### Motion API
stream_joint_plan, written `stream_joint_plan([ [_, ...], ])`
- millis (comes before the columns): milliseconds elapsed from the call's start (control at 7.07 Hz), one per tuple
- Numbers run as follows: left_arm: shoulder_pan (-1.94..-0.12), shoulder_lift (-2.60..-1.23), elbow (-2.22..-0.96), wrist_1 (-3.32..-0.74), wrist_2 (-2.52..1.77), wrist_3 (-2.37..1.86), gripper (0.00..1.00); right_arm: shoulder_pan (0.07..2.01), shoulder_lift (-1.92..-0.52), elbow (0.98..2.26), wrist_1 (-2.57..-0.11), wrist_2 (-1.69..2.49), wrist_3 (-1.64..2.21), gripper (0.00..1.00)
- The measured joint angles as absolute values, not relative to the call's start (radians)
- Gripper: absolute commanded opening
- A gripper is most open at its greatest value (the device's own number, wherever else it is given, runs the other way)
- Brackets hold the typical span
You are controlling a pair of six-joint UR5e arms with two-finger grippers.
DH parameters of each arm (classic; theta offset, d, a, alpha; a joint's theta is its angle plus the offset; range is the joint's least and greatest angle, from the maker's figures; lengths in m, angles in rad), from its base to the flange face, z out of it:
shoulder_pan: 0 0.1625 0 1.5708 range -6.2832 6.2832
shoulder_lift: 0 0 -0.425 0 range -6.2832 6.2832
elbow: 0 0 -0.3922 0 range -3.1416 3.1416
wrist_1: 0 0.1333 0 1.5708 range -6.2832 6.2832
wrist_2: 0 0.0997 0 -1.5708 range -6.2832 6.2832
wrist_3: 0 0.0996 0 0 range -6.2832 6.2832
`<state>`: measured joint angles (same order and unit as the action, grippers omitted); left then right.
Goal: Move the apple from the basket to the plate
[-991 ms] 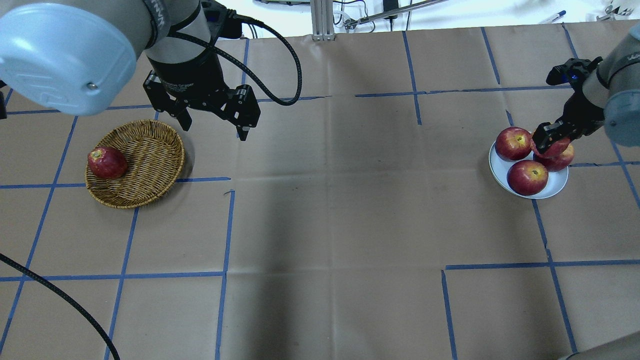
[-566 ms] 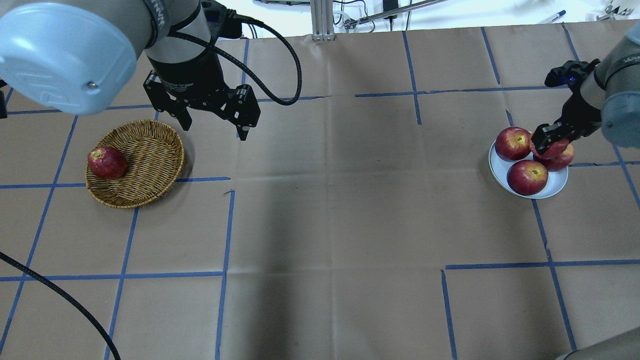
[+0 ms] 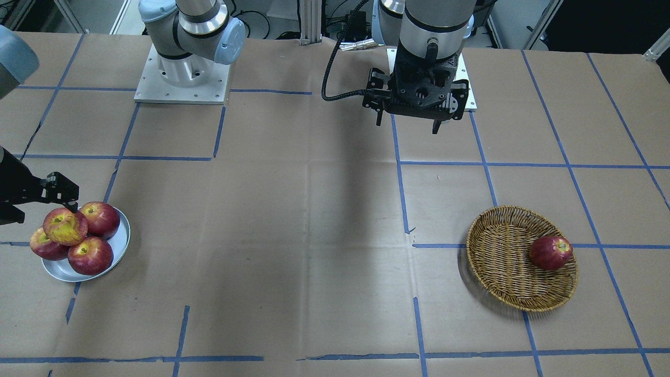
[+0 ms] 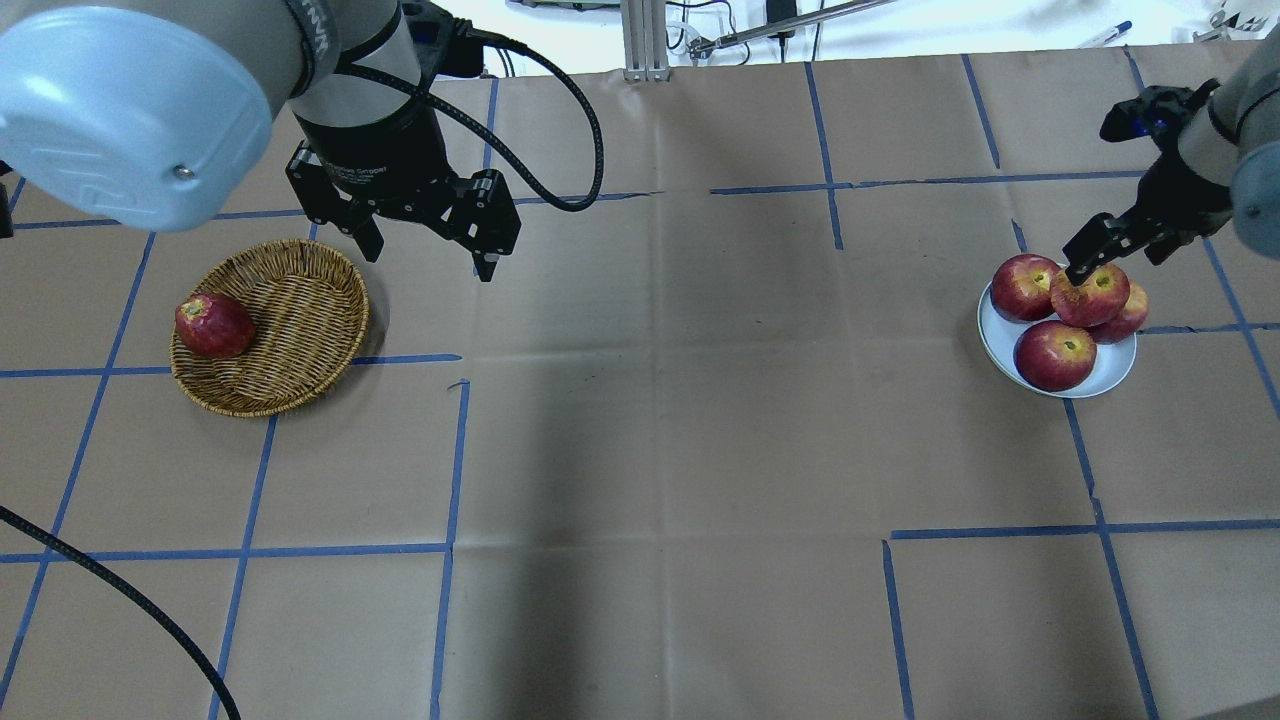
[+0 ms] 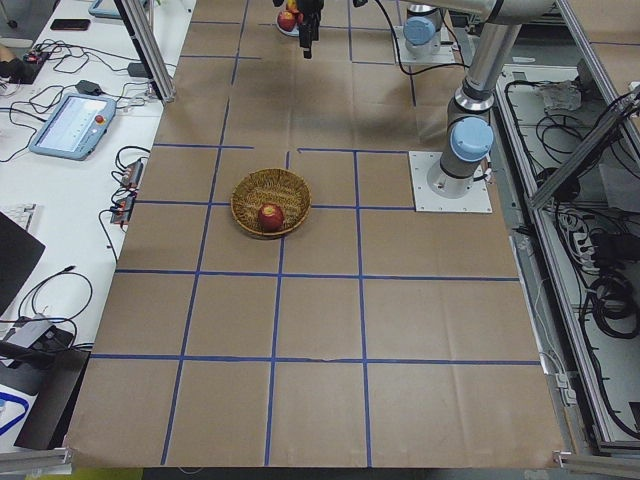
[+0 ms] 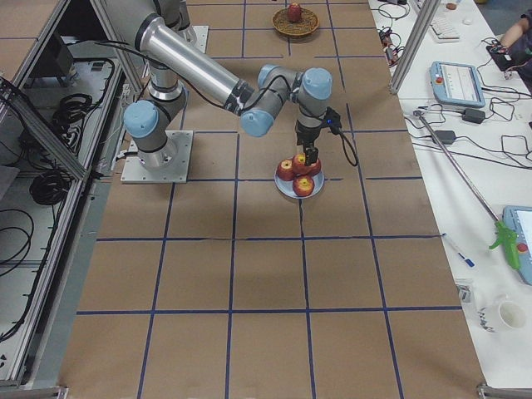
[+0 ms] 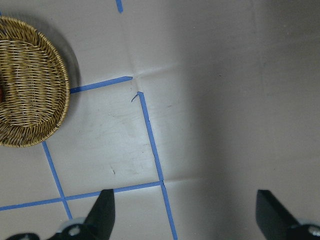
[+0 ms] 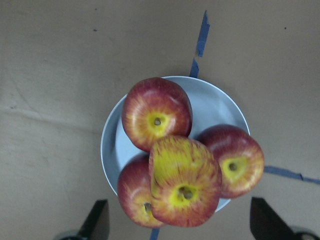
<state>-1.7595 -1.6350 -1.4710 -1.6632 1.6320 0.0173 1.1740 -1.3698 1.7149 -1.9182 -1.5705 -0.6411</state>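
The yellow-streaked apple rests on top of three darker red apples on the silver plate; it also shows in the front view and the right wrist view. My right gripper is open just above it, with its fingers clear of the apple. The wicker basket at the left holds one dark red apple. My left gripper is open and empty, raised beside the basket's far right rim.
Brown paper with blue tape lines covers the table. The basket's edge shows in the left wrist view. A black cable hangs from the left wrist. The plate stands near the table's right side.
My right gripper has let go of the streaked apple and risen away from it. The apple now sits on the other three. The left arm has not moved.
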Motion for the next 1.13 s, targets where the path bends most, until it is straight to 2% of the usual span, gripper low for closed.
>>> stream_joint_plan([
  [425,-1.759,-1.635,-1.471,-1.664,1.631,0.018,0.99,1.305,-1.453,1.563,-1.611,-1.565,-0.500,1.00],
  [708,-1.759,-1.635,-1.471,-1.663,1.632,0.018,0.99,1.438,-1.532,1.550,-1.511,-1.568,-0.261,1.00],
  [1132,-1.759,-1.634,-1.471,-1.664,1.632,0.018,0.99,1.572,-1.544,1.557,-1.500,-1.567,-0.097,1.00],
])
